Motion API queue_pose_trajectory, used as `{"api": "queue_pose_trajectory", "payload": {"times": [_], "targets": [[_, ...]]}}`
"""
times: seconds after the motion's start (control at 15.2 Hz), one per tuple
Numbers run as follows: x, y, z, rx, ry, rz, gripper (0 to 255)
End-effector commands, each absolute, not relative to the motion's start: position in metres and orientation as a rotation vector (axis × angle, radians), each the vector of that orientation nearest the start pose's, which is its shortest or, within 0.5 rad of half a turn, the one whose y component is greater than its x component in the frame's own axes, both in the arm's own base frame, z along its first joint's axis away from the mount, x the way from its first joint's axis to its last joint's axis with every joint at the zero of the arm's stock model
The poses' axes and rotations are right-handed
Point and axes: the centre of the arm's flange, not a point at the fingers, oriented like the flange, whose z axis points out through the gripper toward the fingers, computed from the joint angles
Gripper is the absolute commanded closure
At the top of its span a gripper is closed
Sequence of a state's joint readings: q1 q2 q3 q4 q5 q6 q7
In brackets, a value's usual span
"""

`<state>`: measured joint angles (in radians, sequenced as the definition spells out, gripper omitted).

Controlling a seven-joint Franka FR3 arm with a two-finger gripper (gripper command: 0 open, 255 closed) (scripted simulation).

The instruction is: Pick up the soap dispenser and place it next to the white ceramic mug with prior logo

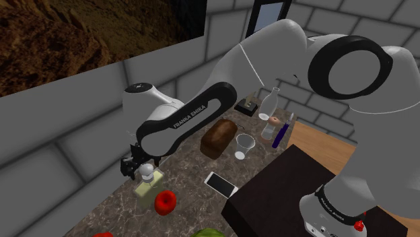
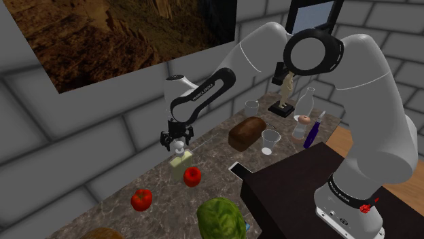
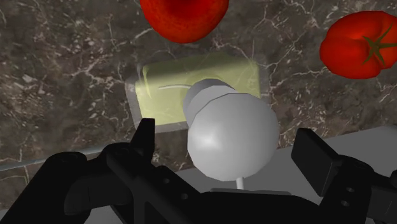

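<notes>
White Franka arm (image 1: 296, 54) bent down over the dark marbled counter (image 3: 63, 63). Its end effector (image 3: 230, 143) stood open astride the grey pump of the yellow-green soap dispenser (image 3: 210, 76), holding nothing. The dispenser stood upright near the counter's wall edge, with a tomato (image 3: 362, 44) nearby.

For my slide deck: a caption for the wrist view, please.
Open black hand straddling the grey pump of a pale yellow-green soap dispenser on a dark marble counter.

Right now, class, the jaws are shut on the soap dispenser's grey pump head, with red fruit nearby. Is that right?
Not quite. The wrist view shows the jaws open, standing apart either side of the soap dispenser's grey pump head without touching it. The red fruit does lie nearby.
</notes>
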<state>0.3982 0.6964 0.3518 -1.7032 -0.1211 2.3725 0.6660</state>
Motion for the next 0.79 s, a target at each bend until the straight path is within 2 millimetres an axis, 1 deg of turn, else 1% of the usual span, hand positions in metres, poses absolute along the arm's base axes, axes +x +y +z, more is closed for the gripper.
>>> {"api": "queue_pose_trajectory", "payload": {"times": [0.0,0.2,0.26,0.73], "targets": [[0.5119,0.4418,0.2092,-3.019,-0.140,0.114,0],[0.5119,0.4418,0.2093,-3.019,-0.140,0.114,0],[0.5119,0.4418,0.2093,-3.019,-0.140,0.114,255],[0.5117,0.4417,0.2093,-3.019,-0.140,0.114,255]]}}
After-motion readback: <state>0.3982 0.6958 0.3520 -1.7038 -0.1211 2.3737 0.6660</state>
